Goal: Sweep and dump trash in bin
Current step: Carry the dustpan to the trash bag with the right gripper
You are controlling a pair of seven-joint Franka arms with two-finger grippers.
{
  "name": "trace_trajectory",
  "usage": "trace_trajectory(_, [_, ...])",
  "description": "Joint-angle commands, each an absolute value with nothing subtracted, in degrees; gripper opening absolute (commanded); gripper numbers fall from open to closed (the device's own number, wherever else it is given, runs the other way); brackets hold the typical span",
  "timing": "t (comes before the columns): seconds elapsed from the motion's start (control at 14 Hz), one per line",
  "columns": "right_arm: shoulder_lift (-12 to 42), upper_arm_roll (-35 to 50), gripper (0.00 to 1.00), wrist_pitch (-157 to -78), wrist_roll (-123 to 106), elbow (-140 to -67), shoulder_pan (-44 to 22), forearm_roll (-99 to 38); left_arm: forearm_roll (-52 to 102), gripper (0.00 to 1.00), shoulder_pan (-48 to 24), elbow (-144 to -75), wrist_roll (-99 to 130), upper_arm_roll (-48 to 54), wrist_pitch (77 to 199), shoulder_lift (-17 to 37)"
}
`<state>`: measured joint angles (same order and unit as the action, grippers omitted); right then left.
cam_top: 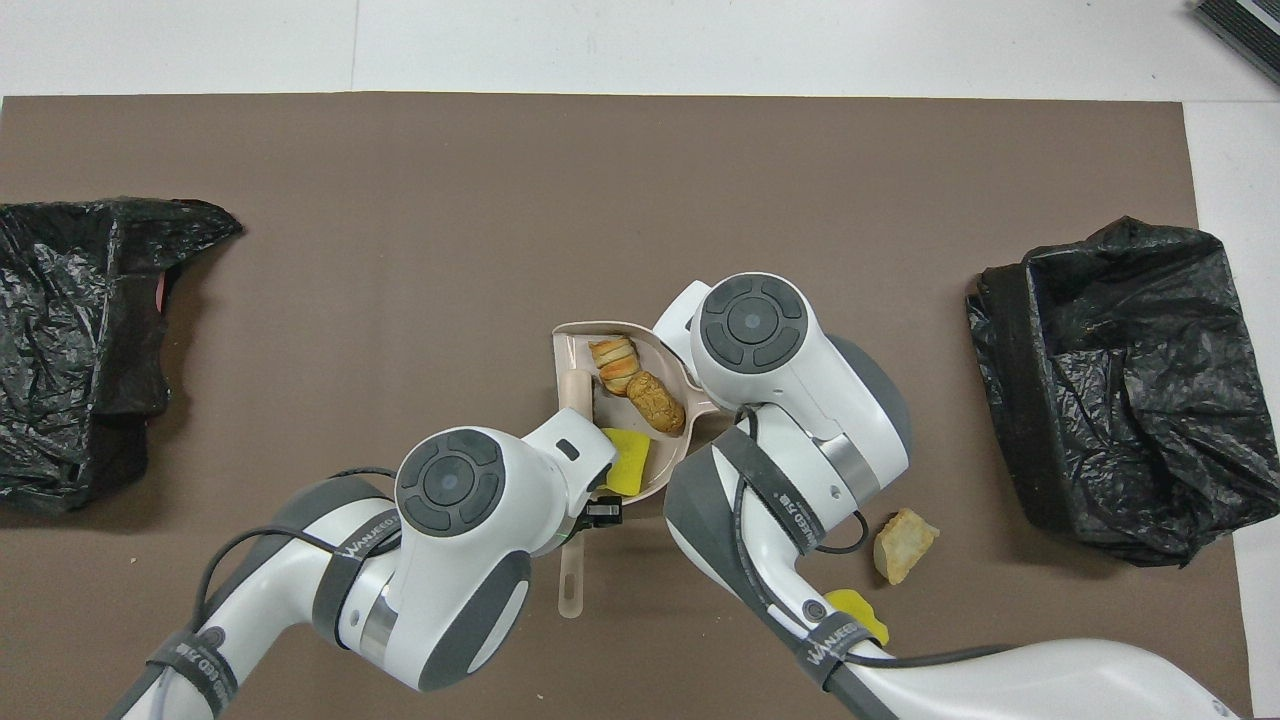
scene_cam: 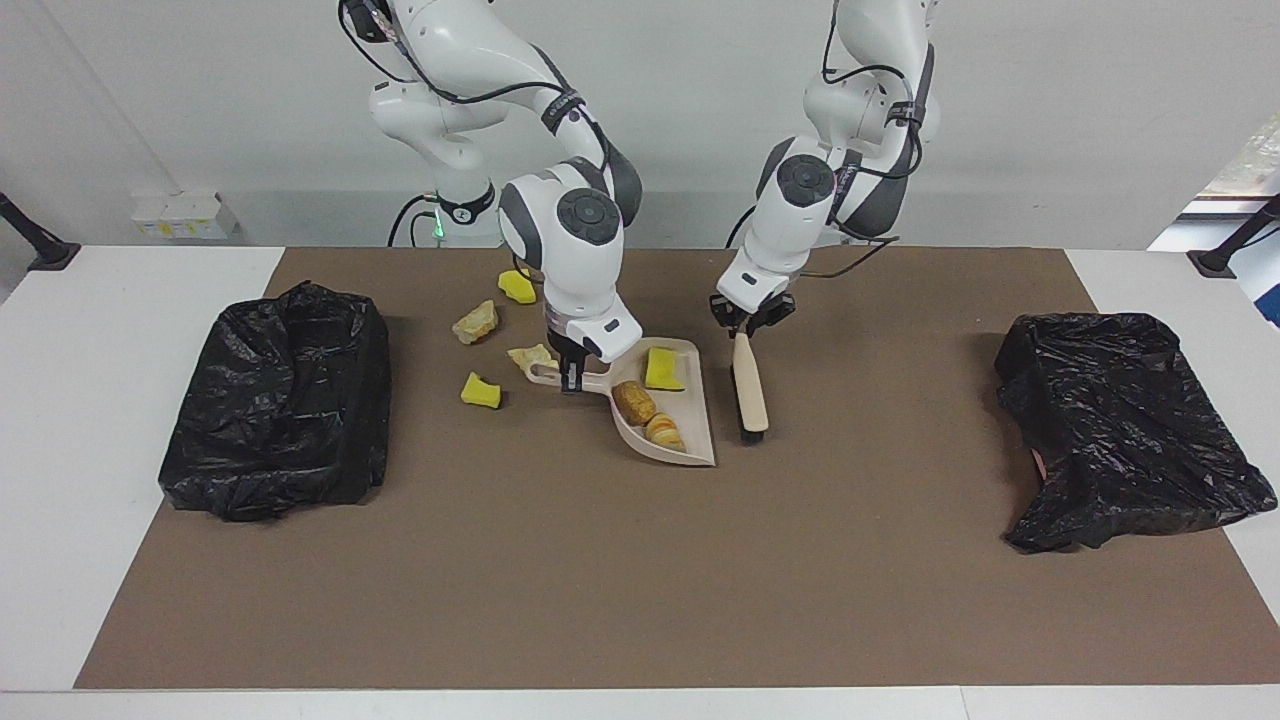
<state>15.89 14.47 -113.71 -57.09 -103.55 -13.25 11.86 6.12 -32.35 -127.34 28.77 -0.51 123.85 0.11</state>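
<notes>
At mid-table, right gripper (scene_cam: 571,372) holds the dustpan (scene_cam: 672,418) with three trash lumps (scene_cam: 634,399); left gripper (scene_cam: 745,326) grips the brush (scene_cam: 749,390). Sweeping is likely underway: four lumps (scene_cam: 479,391) beside the dustpan's handle need gathering later.

High facing camera and steep overhead camera, both covering the brown mat (scene_cam: 600,580).

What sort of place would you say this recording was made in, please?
Probably a robotics lab test bench, not a home: two white arms stand at a white table under a brown mat, with staged scraps, a dustpan and bag-lined bins set out before a bare wall.
</notes>
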Motion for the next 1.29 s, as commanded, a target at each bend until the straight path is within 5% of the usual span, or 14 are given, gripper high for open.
trace_trajectory(0.0, [11.9,14.9,0.00,-114.0,-59.5,-104.8,-9.9,11.6,3.5,0.00,-31.7,-129.5,28.7,-0.1,123.0,-2.1])
trace_trajectory(0.64, [4.0,14.8,0.00,-112.2,-91.2,-105.6,11.4,3.3,1.2,0.00,-41.4,-132.6,41.0,0.6,124.5,-5.6])
trace_trajectory(1.22, [2.9,14.1,0.00,-111.8,-111.7,-104.2,34.7,-2.1,1.2,0.00,-51.8,-141.2,55.9,0.8,138.0,-7.6])
